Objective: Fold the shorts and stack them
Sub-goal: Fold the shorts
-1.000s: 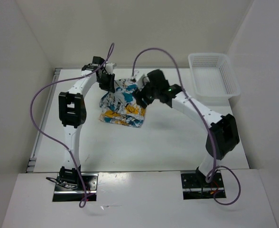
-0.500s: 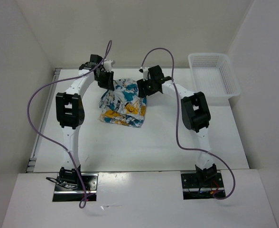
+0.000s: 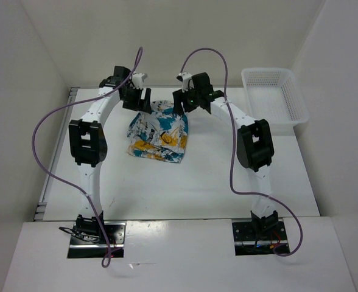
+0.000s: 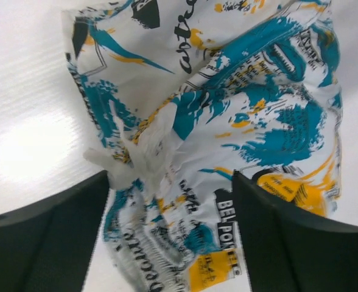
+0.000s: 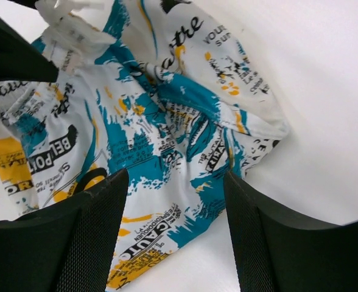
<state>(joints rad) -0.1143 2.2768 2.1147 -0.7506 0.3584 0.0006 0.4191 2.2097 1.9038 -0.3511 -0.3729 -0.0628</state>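
Note:
The shorts (image 3: 157, 135), white with teal, yellow-orange and black print, lie folded into a rumpled bundle on the table's middle back. My left gripper (image 3: 140, 101) hovers open over their far left corner; in the left wrist view the shorts (image 4: 228, 121) lie below, a bunched ridge of cloth between the spread fingers (image 4: 45, 237). My right gripper (image 3: 180, 103) hovers open at the far right corner. In the right wrist view the shorts (image 5: 167, 140) spread beneath its wide fingers (image 5: 75, 243), nothing pinched.
A white mesh basket (image 3: 275, 100) stands at the back right of the table (image 3: 197, 182). White walls close in on the left, back and right. Purple cables loop above both arms.
My left gripper has opened and let go of the shorts. The right arm has swung back from over the shorts to their far right corner. The bundle lies much as before.

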